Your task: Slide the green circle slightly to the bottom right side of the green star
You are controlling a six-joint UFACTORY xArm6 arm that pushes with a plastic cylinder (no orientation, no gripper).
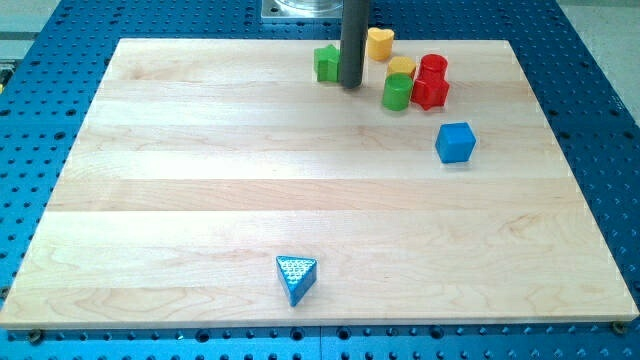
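Note:
The green circle [397,92] stands near the view's top, right of centre, touching a red block [431,92] on its right. The green star [326,63] lies to its upper left, near the board's top edge. My tip [350,84] comes down as a dark rod just right of the green star, touching or nearly touching it, and left of the green circle with a small gap between them.
A yellow heart [379,43] sits at the top edge. A yellow block [401,68] and a red cylinder [433,68] crowd behind the green circle. A blue cube [455,142] lies lower right, a blue triangle [296,278] near the bottom. The wooden board [200,180] sits on a blue perforated table.

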